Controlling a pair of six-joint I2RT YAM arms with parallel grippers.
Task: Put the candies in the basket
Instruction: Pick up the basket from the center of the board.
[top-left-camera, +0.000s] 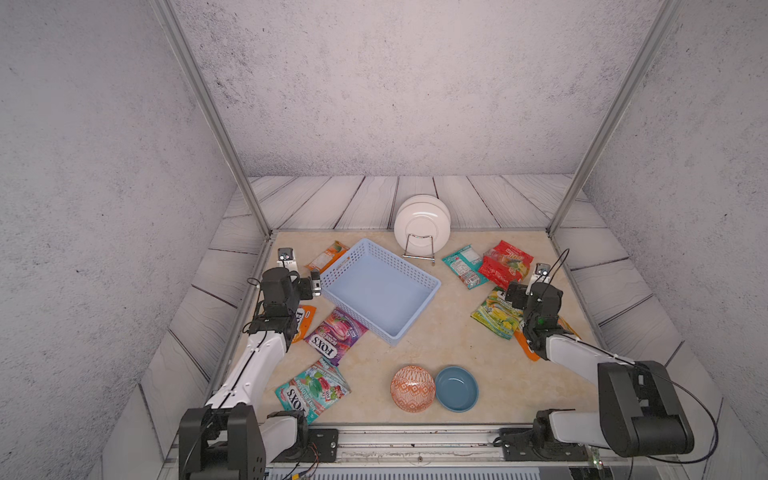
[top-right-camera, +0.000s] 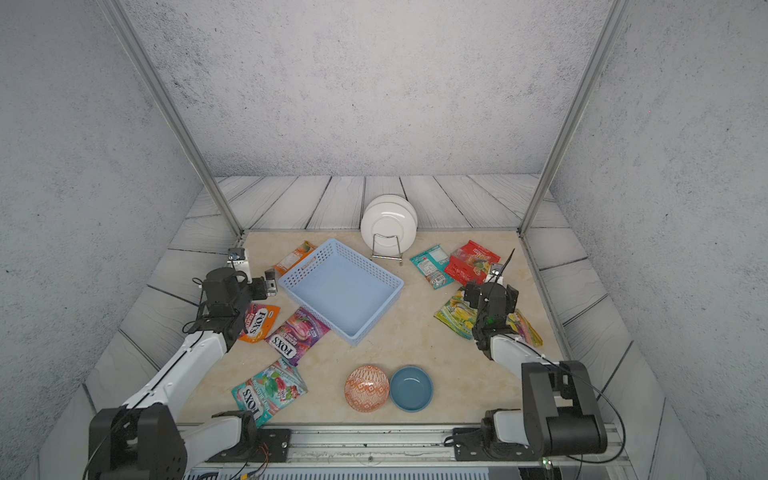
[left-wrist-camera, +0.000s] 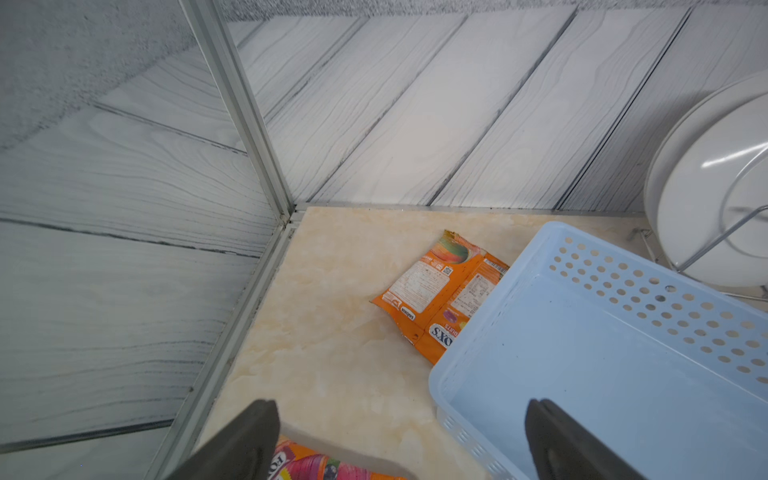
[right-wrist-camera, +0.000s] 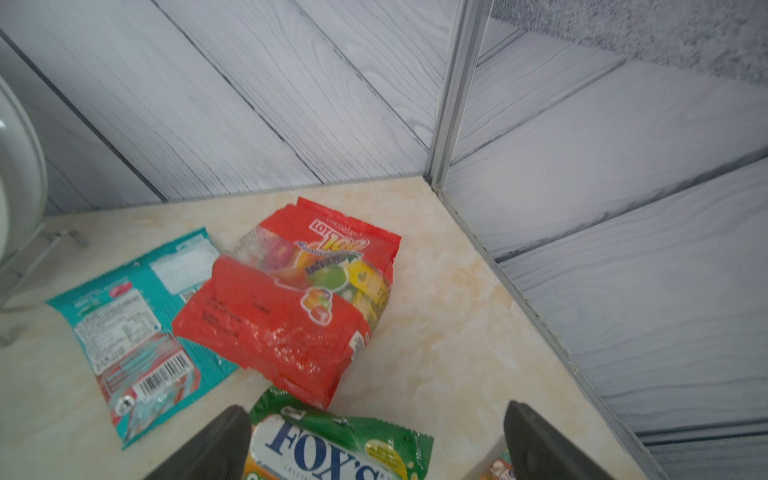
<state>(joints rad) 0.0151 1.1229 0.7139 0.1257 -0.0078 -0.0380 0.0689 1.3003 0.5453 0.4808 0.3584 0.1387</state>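
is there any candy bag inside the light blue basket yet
No, the basket shows only its bare light blue floor.

left arm is extended forward and left gripper is held well above the table, jaws spread wide, empty. right arm is extended forward and right gripper is tilted downward, jaws also spread wide, empty.

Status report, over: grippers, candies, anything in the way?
Left gripper open, empty, beside basket. Right gripper open, empty, above green bag. Candies all on table, basket empty. Nothing blocking the basket.
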